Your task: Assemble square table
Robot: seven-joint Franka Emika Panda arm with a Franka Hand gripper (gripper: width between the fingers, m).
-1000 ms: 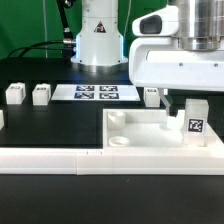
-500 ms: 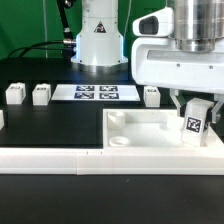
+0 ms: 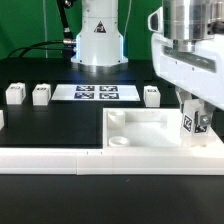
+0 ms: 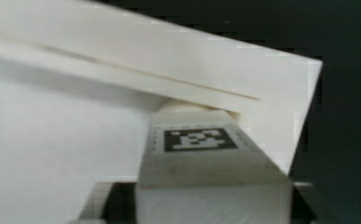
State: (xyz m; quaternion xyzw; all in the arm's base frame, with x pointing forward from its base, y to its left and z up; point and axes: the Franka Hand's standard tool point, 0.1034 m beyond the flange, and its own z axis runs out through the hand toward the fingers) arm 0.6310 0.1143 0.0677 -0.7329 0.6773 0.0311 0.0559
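**Holding one leg at a corner socket of the tray top**

Gripping is firm from what I can see: my tool (image 3: 194,118) is closed on a small white plastic block leg (image 3: 192,125) with a black-and-white tag, one finger on either side, and the leg sits slightly tilted in the grasp. On the black tabletop (image 3: 40,125), the white plastic square tray-like top (image 3: 140,137) with its raised rim lies near the edge closest to the exterior camera. It sits just behind the long white low rail (image 3: 50,157). The held leg is over the tray corner nearest the tabletop edge on the exterior view's right.

From the wrist camera, the leg (image 4: 203,165) runs down between the dark fingers (image 4: 109,205). Its far end meets a round corner socket (image 4: 198,100) of the tray top (image 4: 70,120). I cannot tell whether it is seated or only touching.

Toward the far edge lies the marker board (image 3: 93,93). Two loose white legs (image 3: 14,94) (image 3: 40,94) stand beside it on the exterior view's left, and a third loose leg (image 3: 151,95) stands just beside its other end.
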